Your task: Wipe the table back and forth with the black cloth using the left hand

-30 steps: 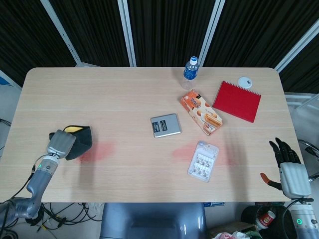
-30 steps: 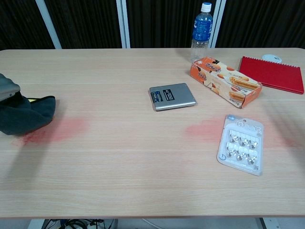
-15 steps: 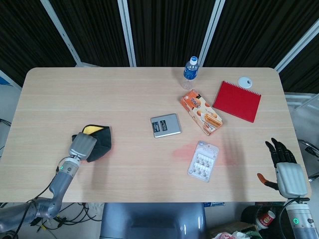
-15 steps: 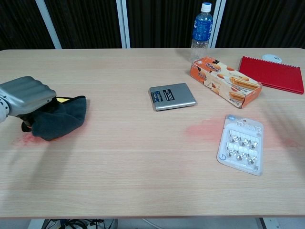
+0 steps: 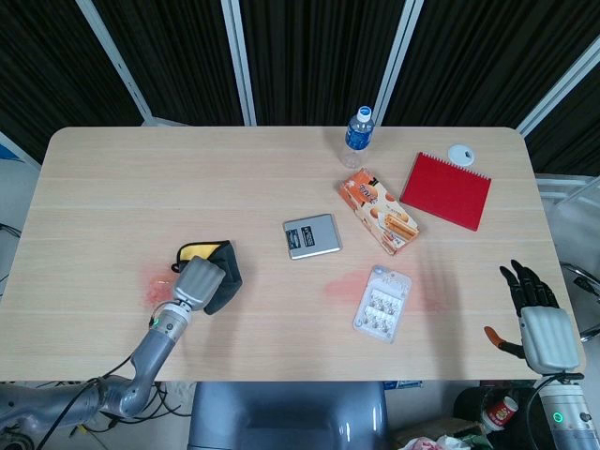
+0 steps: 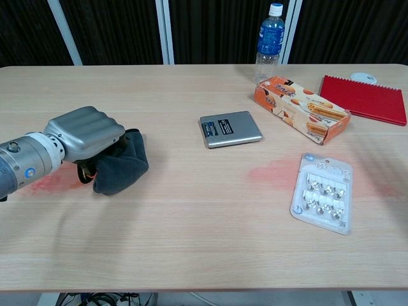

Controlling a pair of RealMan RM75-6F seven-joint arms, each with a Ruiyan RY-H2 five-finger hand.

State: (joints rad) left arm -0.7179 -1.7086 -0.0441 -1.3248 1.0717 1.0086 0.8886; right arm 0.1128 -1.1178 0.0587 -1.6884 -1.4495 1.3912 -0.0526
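1. The left hand (image 6: 86,135) presses on the black cloth (image 6: 121,167), fingers curled over its near-left part; the cloth protrudes beyond the hand toward the silver scale (image 6: 229,129).
2. The cloth lies on the table (image 6: 191,242), left of the scale, with a red stain (image 6: 48,182) just behind the hand.
3. The right hand (image 5: 544,323) hangs off the table edge, far from the scale, fingers apart, holding nothing.

Black cloth (image 6: 121,169) partly under left hand (image 6: 86,135).
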